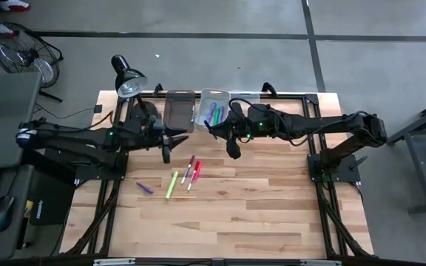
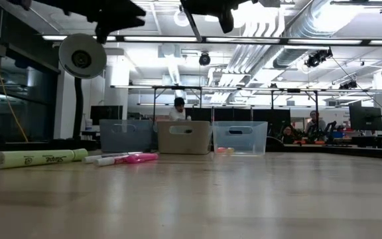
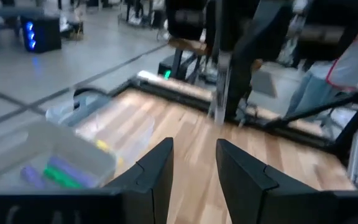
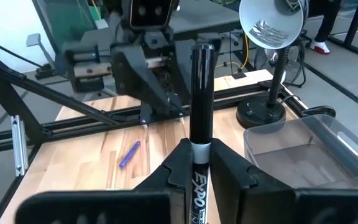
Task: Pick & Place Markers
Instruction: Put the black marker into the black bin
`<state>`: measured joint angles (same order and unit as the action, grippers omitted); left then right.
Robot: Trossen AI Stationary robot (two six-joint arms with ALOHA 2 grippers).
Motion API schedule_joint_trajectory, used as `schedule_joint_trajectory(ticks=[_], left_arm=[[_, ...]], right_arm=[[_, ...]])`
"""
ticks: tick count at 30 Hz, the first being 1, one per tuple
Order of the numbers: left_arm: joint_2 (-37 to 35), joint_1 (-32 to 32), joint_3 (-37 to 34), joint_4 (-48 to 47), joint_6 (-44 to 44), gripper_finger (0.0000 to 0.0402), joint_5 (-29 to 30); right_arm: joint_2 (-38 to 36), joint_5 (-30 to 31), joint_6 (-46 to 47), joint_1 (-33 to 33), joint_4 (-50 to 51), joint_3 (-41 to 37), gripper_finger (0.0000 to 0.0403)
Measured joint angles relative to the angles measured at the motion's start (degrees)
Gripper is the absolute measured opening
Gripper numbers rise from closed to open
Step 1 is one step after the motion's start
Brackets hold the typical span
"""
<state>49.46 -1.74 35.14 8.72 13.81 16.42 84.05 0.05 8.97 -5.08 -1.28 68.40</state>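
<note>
A: Right, item 1, right tool [image 4: 199,163]?
B: Clamped on black-and-white marker [image 4: 201,106], upright btwn fingers, centre of right wrist frame.
A: Left tool [image 3: 193,163]?
B: Fingers apart, nothing btwn; above bench [image 1: 272,214], left of centre, high view.
A: Loose stock?
B: Lime marker [image 1: 171,184], red marker [image 1: 194,174], purple marker [image 1: 145,188] on bench, lower centre-left. More in clear bin [image 1: 213,108], upper centre.

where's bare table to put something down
Free: the wide wood table nearer than the loose markers, and the stretch between them and the right arm's base. Crowded: the far edge, with bins, lamp and both hands.
</note>
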Motion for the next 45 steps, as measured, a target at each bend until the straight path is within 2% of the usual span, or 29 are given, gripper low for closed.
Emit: schedule_joint_trajectory(ticks=[4, 10, 13, 17, 30, 45], left_arm=[[3.65, 2.16, 0.08, 4.35, -0.51, 0.0139, -4.05], [10.03, 2.53, 0.08, 12.13, -0.50, 0.0197, -5.18], [13.30, 2.49, 0.08, 16.64, -0.41, 0.0212, -5.89], [16.01, 2.49, 0.41, 19.80, -0.03, 0.0216, -7.28], [21.40, 2.49, 4.39, 20.38, -0.04, 0.0216, -11.50], [22.59, 3.04, 4.39, 29.17, -0.08, 0.0216, -8.16]], right_arm=[[0.00, 0.01, 0.03, 0.00, -0.41, 0.00, 0.0033], [0.00, 0.00, 1.44, 0.00, -2.05, 0.00, 0.0037], [0.00, 0.00, 1.32, 0.00, -2.06, 0.00, 0.0034], [0.00, 0.00, 1.33, 0.00, -2.05, 0.00, 0.0033], [0.00, 0.89, 1.11, -0.15, -3.32, 0.00, 0.0035], [0.00, 0.44, 1.09, -0.13, -3.34, 0.00, 0.0039]])
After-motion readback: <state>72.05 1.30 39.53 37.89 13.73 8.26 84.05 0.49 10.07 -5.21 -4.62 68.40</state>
